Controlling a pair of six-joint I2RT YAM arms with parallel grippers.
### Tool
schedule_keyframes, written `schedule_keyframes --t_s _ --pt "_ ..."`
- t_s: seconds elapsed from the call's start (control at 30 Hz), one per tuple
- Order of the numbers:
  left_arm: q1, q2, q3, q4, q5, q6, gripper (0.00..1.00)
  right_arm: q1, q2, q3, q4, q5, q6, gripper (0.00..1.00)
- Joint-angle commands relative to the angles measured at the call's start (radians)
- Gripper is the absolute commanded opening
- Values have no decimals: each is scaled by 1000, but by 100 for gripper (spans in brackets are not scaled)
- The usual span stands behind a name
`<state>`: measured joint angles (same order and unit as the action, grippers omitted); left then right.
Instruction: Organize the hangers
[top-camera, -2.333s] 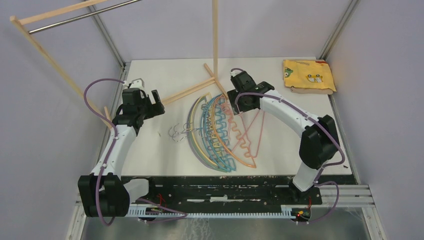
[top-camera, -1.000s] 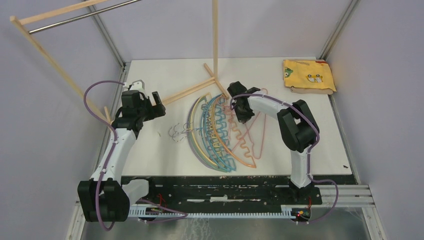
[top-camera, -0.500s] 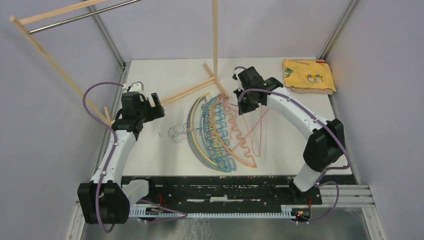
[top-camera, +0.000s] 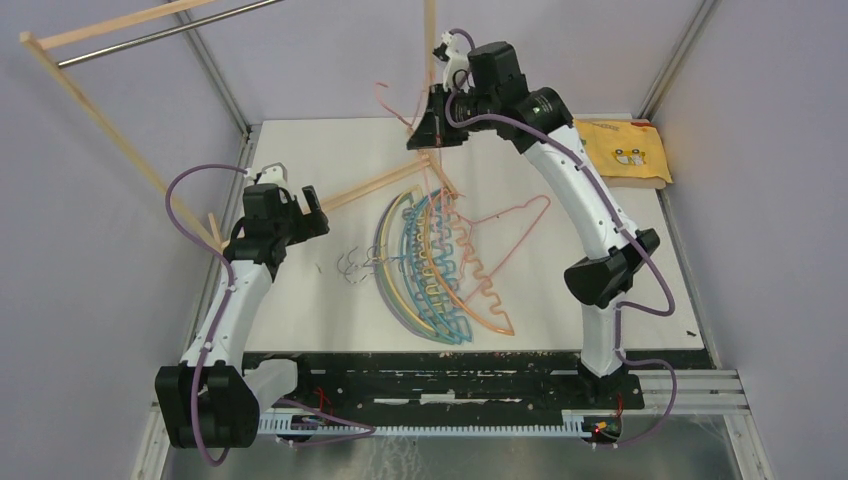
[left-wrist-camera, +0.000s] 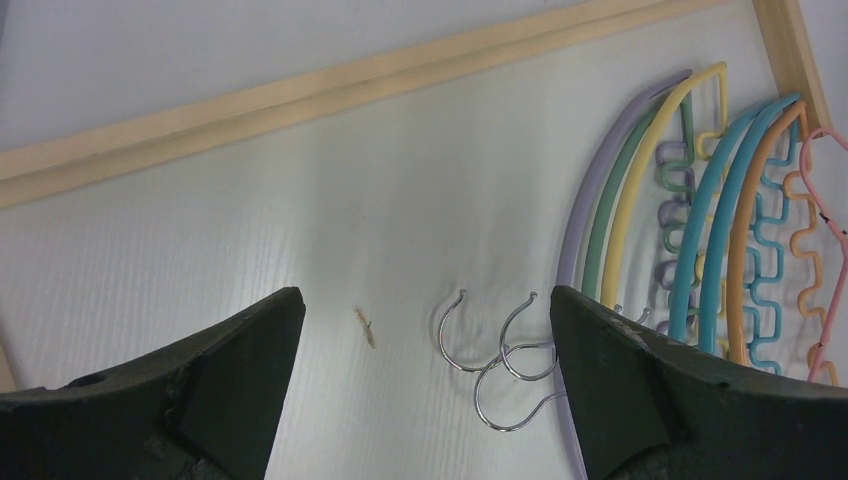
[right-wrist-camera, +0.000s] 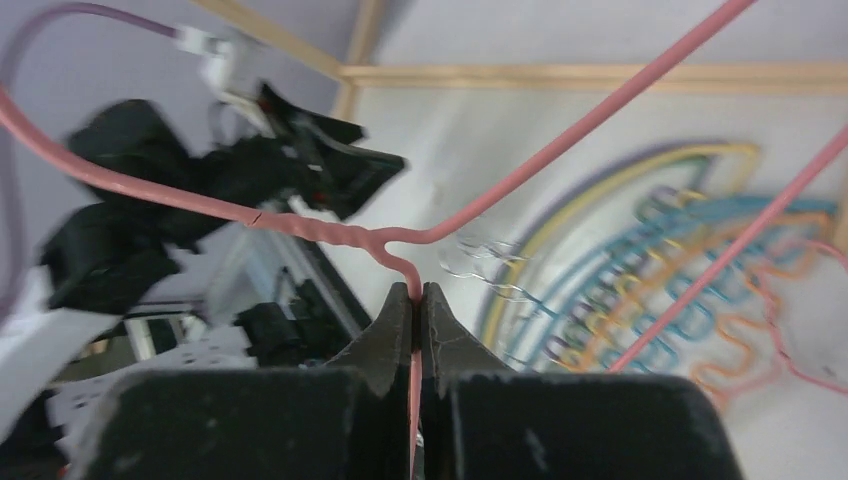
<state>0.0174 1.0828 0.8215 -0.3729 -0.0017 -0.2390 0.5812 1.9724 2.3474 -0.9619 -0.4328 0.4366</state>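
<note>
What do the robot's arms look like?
The left arm and right arm are smooth white tubes linked by chunky black joints. A thin purple cable loops along each. The left end effector and right end effector each have two black, pointy fingers.

The left arm (top-camera: 228, 310) is bent forward at a low height, with its wrist turned toward the middle. The left gripper (top-camera: 316, 208) is tilted downward, its jaws spread wide apart. The right arm (top-camera: 590, 205) is stretched upward and toward the far side. The right gripper (right-wrist-camera: 417, 293) is raised high, its jaws pinched tight on the wire of a pink hanger (right-wrist-camera: 560, 140)
</note>
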Motion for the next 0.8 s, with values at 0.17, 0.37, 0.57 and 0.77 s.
schedule_keyframes --t_s 0.17,0.37,0.57,0.77 --pt "1 -28 21 -1 -25 12 100 37 -34 34 292 -415 312 1" --pt "1 -36 40 21 30 -7 95 58 -37 22 501 -393 327 1" --pt "1 -24 112 38 117 -72 90 57 91 169 723 -231 378 1" --pt "-3 -14 164 60 180 -132 86 57 237 303 871 -40 415 1"
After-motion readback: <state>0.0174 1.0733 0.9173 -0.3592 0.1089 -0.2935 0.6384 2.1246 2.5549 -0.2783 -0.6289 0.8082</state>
